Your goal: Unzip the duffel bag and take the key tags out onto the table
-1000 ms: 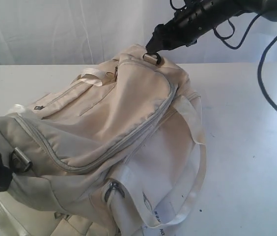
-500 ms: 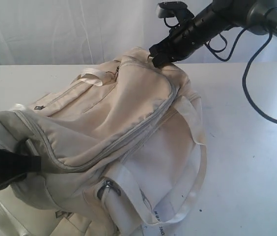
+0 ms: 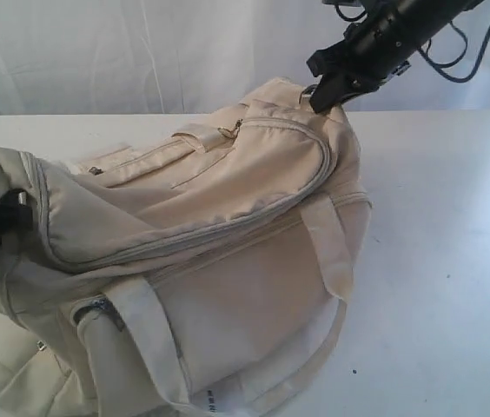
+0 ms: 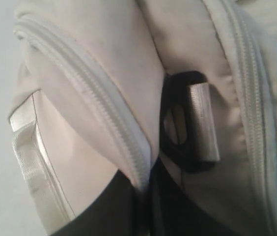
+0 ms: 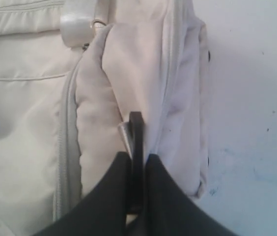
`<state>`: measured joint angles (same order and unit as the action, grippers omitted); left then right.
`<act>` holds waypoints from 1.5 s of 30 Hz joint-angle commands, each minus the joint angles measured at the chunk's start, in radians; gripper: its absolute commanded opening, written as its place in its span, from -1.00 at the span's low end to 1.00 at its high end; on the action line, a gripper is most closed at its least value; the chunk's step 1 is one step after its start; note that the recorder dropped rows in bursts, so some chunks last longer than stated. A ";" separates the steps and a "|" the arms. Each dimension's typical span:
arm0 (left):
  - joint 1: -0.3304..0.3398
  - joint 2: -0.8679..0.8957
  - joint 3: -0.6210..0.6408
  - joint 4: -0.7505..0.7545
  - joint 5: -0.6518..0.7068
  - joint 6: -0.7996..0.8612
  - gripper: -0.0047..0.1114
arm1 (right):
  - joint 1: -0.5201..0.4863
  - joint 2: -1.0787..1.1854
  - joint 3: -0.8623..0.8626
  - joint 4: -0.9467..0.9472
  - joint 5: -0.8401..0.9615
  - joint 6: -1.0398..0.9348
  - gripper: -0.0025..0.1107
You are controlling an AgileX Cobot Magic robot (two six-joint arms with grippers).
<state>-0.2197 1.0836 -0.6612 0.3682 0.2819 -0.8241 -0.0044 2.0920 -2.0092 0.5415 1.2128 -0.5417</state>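
**Near end.** The left gripper (image 3: 6, 217) is clenched on a fold of the duffel bag (image 3: 228, 217). In the left wrist view it bites the fabric next to a zipper run, just beside the near D-ring (image 4: 190, 123). Half a second ago this end was nearer the camera. It is now hauled back.

**Body.** The bag is drawn taut between the two arms and has swung round, so its side panel and webbing strap (image 3: 327, 243) face the camera. The main zipper (image 3: 193, 234) reads closed along all of its visible length. The key tags are not in view and are presumably inside.

**Far end.** The right gripper (image 3: 325, 94) is clamped on the far D-ring (image 5: 136, 130). It has moved to the right since a second ago.

**Table.** The table (image 3: 453, 261) carries the bag's underside.

**Finding.** The bag is tensioned and ready for unzipping, but unzipping has not begun.
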 commanded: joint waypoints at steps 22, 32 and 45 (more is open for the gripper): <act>0.020 0.382 -0.447 -0.464 0.238 0.879 -0.92 | -0.016 -0.585 0.896 -0.272 -0.429 0.234 -0.96; 0.020 0.364 -0.447 -0.464 0.342 1.007 0.10 | -0.016 -0.586 0.842 -0.258 -0.429 0.226 -0.28; 0.020 0.191 -0.734 -0.502 0.467 1.017 0.29 | -0.016 -0.782 0.695 -0.267 -0.387 0.226 0.20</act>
<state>-0.1983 1.3016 -1.3315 -0.0893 0.6871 0.1961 -0.0144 1.3531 -1.3019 0.2820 0.8001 -0.3140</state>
